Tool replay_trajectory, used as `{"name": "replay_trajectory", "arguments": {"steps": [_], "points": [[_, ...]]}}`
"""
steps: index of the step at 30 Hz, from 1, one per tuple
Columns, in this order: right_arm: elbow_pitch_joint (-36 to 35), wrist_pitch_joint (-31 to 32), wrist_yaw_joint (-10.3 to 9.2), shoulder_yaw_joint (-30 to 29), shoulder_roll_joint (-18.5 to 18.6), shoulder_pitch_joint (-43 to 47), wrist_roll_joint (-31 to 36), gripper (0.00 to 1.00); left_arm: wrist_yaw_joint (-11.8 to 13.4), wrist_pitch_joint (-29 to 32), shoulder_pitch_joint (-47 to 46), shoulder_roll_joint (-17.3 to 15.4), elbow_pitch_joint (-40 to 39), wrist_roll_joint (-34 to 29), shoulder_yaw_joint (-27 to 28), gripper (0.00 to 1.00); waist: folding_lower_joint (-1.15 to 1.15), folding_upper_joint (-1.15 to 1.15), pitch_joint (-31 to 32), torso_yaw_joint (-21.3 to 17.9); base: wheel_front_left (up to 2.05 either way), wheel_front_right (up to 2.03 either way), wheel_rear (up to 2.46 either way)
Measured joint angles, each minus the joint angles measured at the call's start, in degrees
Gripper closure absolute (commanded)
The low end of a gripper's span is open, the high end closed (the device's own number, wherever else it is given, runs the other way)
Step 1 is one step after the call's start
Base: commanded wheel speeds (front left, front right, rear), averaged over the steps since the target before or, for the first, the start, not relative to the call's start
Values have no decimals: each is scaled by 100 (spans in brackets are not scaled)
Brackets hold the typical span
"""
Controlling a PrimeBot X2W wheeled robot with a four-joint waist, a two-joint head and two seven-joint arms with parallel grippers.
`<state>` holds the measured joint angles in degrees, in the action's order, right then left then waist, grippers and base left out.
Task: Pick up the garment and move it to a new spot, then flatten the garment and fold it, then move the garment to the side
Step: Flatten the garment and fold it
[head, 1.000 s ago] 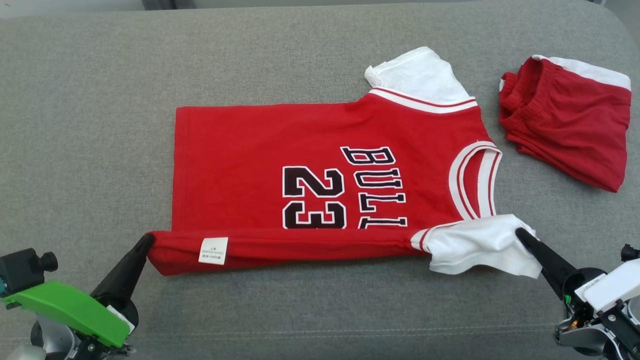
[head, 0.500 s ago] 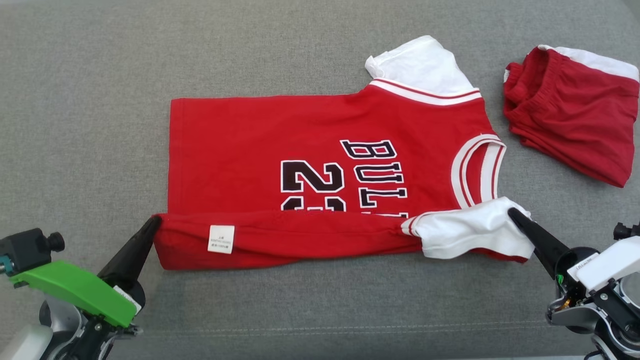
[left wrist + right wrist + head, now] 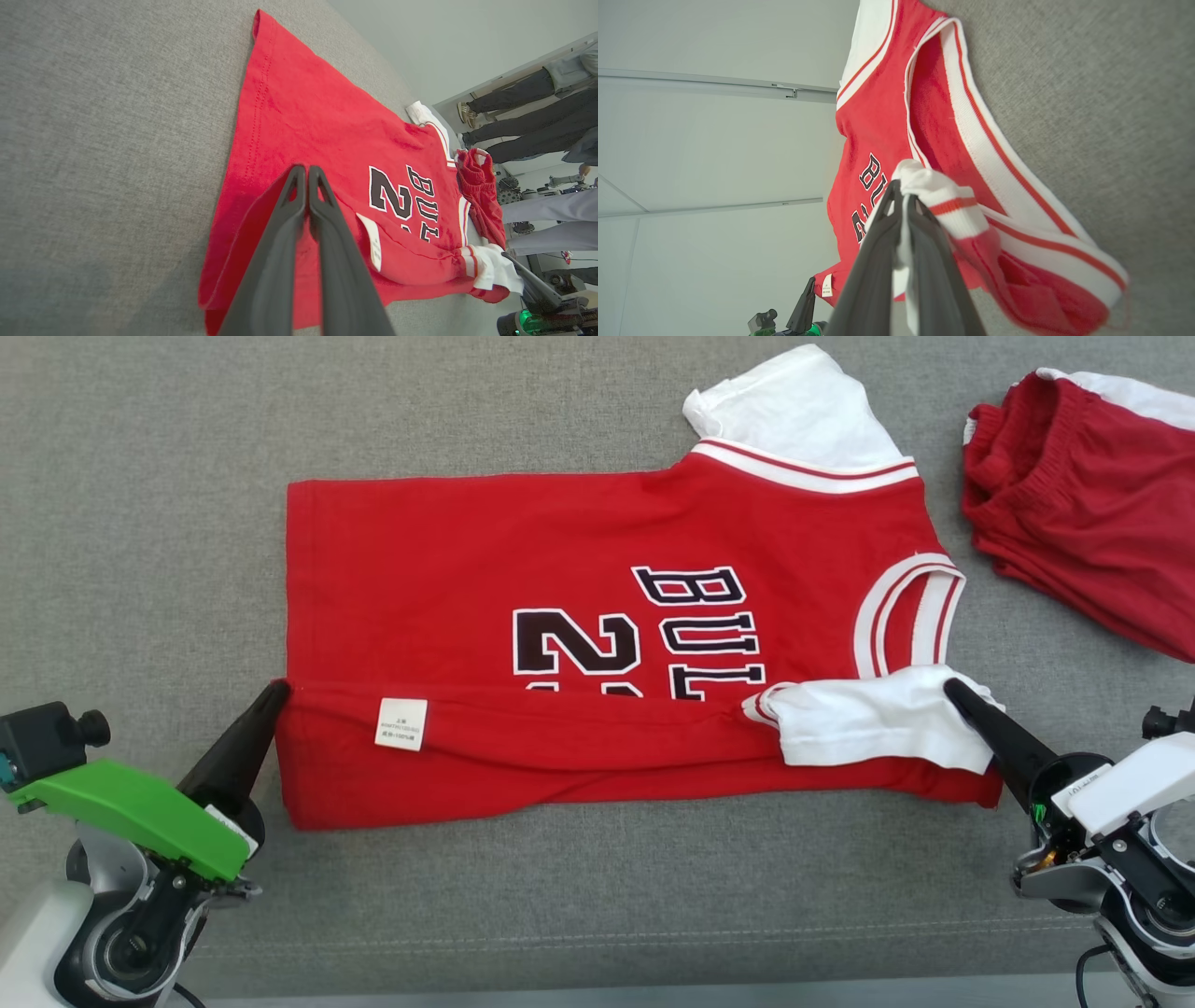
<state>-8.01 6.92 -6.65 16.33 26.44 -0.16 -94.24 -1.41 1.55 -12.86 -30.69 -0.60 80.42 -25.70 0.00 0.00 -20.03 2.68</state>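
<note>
1. Our left gripper [image 3: 277,688], at the lower left of the head view, has its two dark fingers pressed together on the lower-left hem corner of the red jersey [image 3: 467,560].
2. Our right gripper [image 3: 950,687], at the lower right, is clamped on the jersey's near sleeve [image 3: 868,719]. In the right wrist view we see white cloth pinched between the closed fingers.
3. We see the jersey lying across the middle of the head view on the grey cushion [image 3: 140,523], hem to the left and collar to the right.
4. Its lower edge is folded up over the front, and the fold covers the bottom of the number and the lettering.
5. We see a white label [image 3: 401,723] on the folded strip, near its left end.
6. We find the far sleeve [image 3: 794,411] flat on the cushion at the top of the frame.
7. Red shorts [image 3: 1092,504] lie bunched at the upper right, apart from the jersey.
8. At the upper right of the left wrist view we see the legs [image 3: 523,107] of people standing.
</note>
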Motion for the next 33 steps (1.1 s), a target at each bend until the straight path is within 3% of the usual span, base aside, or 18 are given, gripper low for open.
{"name": "replay_trajectory", "arguments": {"steps": [5,6,7,8,9,10,11,12,20,29,33], "points": [[124,-5,-1,38,-38,-101,22,100,0,0,-167,79,243,-46,-12,94,0,0,-172,-28,0,0,0],[158,-8,-2,45,-45,-116,58,75,0,-1,-186,99,309,-46,-13,91,0,0,-198,-34,0,0,0],[205,-41,-2,42,-57,-138,80,62,0,-2,-208,119,379,-51,-26,84,0,0,-222,-40,0,0,0],[258,-66,-2,42,-71,-166,98,55,0,-2,-231,141,452,-56,-43,65,0,0,-239,-45,0,0,0],[290,-66,-2,43,-80,-185,100,42,0,-2,-254,169,515,-69,-63,56,0,0,-249,-49,0,0,0],[312,-66,-2,48,-91,-200,105,8,-1,-3,-270,194,579,-103,-81,40,0,0,-252,-51,0,0,0],[348,-68,-2,57,-101,-220,113,0,-3,-11,-277,219,638,-133,-94,8,0,0,-246,-52,0,0,0],[397,-83,-2,65,-120,-246,136,0,-7,-19,-286,254,725,-178,-101,0,0,0,-233,-53,0,0,0],[643,-193,8,44,-265,-299,196,0,-119,-119,-306,478,1150,-229,-207,0,0,0,14,-56,0,0,0],[678,-485,233,-67,-314,-70,263,0,-164,-758,-176,594,1380,-339,58,0,0,0,451,-61,0,0,0],[675,-611,296,-76,-352,489,248,0,-211,-972,278,922,1323,-133,114,0,0,0,716,-52,0,0,0]]}}
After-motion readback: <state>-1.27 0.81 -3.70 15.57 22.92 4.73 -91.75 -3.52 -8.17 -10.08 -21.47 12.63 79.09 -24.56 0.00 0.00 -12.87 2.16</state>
